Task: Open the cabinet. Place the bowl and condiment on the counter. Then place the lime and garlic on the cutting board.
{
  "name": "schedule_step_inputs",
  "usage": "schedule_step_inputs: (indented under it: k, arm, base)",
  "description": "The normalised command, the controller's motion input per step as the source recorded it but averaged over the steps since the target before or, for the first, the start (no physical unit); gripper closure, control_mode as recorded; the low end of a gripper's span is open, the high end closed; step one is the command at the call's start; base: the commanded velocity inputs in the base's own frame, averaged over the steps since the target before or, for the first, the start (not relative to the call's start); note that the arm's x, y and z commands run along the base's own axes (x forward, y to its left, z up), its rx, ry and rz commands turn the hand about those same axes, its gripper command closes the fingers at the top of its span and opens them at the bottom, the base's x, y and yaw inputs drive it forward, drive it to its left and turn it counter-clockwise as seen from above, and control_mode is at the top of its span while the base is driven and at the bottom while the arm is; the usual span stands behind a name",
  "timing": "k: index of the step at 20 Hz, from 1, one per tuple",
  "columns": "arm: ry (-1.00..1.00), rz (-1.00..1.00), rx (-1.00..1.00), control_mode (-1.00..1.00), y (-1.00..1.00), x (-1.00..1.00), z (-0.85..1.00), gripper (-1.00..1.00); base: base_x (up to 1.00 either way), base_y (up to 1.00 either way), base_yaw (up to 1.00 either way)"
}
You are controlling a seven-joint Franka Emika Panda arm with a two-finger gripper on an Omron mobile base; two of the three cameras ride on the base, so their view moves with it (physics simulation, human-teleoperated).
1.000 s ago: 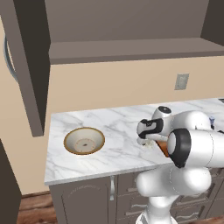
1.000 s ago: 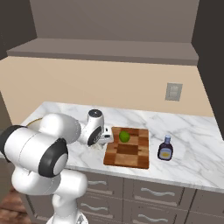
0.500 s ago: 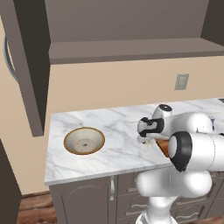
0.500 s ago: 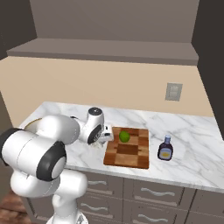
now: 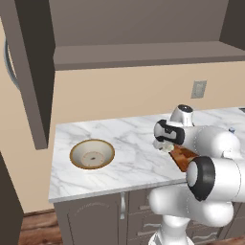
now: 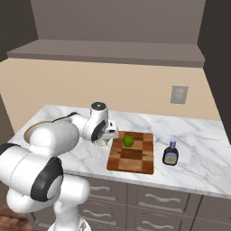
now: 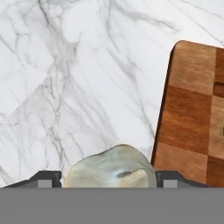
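Hand view: we see the gripper fingers clamped on the garlic, just left of the cutting board; bulb looks light, lumpy, papery; we'd keep hold across its widest middle.

Grey-veined white counter, brown checker cutting board, green lime.

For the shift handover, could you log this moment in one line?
hand: holding garlic | above counter beside cutting board | lime on board
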Motion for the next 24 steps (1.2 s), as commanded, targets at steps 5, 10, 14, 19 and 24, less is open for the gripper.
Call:
schedule_step_inputs:
  k: [5,10,14,19,24]
  arm:
    - [0.03,0.00,0.00,-1.00,-0.54,0.00,0.00,1.00]
    - [0.01,-0.01,0.00,-1.00,-0.61,-0.08,0.07,1.00]
    - [0.00,0.00,0.00,-1.00,-0.56,-0.01,0.01,1.00]
    - [0.00,0.00,0.00,-1.00,-0.41,0.00,-0.01,1.00]
    - [0.03,0.00,0.00,-1.00,-0.32,0.00,-0.12,1.00]
  base:
    - [0.00,0.00,0.00]
    - [0.00,0.00,0.00]
    - [0.00,0.00,0.00]
    - [0.00,0.00,0.00]
    - [0.00,0.00,0.00]
